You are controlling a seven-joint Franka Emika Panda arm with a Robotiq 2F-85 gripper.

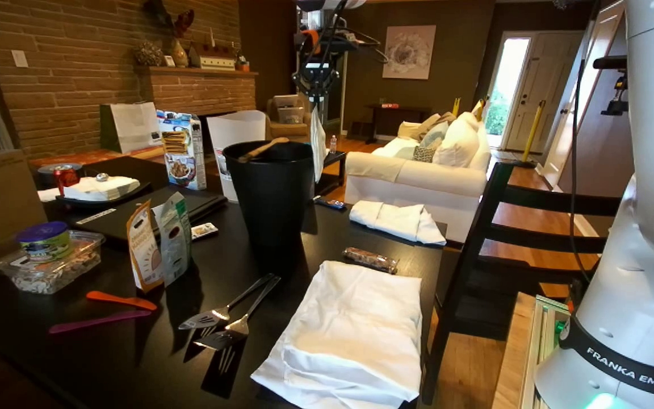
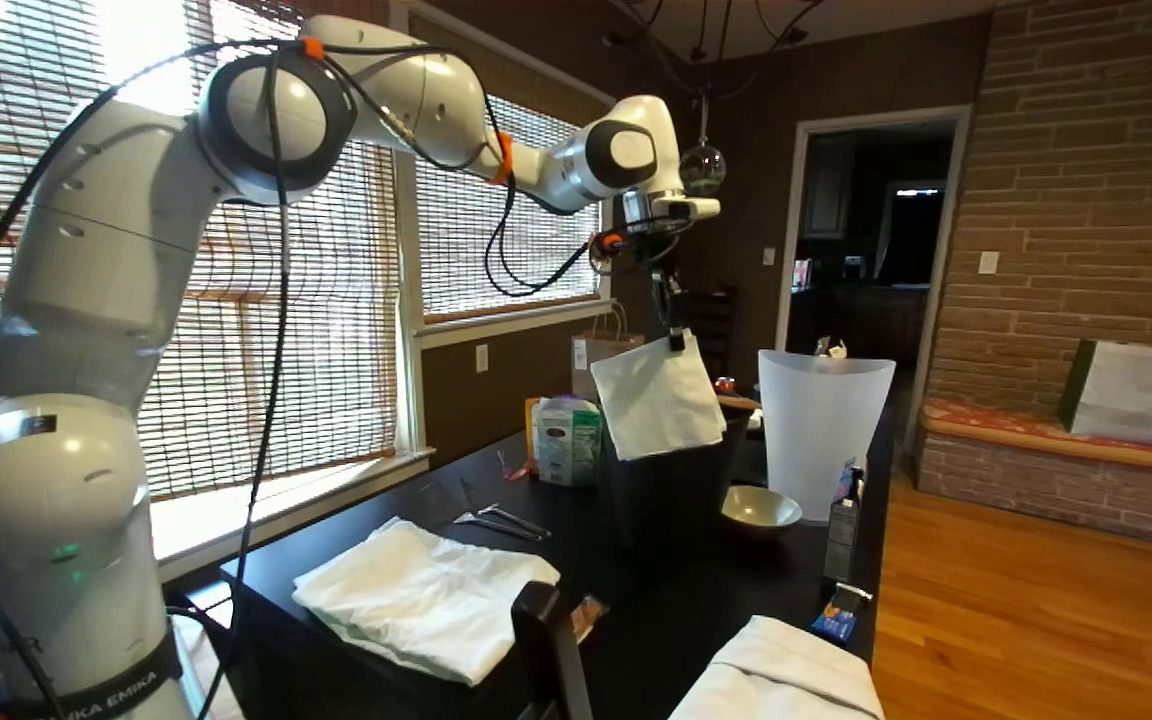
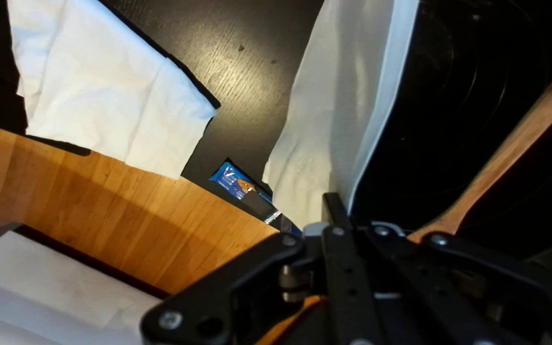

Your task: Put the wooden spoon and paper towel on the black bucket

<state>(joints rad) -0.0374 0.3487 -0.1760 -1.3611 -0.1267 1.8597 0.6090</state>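
In an exterior view, the gripper [image 1: 317, 101] pointed downward, its fingers pinching the top of the paper towel [image 1: 318, 142]. The towel hung as a thin white strip at three o'clock of the rim of the upright black bucket [image 1: 270, 199]; whether the two touched I could not tell. The wooden spoon [image 1: 263, 149] slanted across the bucket's mouth, from eight o'clock to two. Around the bucket, on the dark table [image 1: 111, 363], stood a cereal box [image 1: 182, 150] at ten; two metal utensils [image 1: 213, 319] lay at seven and a large folded cloth [image 1: 355, 329] at five.

In an exterior view, the towel hung in front of the bucket's upper part, held near its one o'clock corner. From the bucket, a white bin [image 2: 826, 440] stood at two, a metal bowl [image 2: 761, 507] at three and a pouch [image 2: 566, 440] at ten.

In the wrist view, the gripper showed at five o'clock, the towel stretching from its fingertips toward twelve. The bucket's dark inside, crossed by the spoon, lay at two; a smaller folded cloth [image 3: 113, 96] lay at ten.
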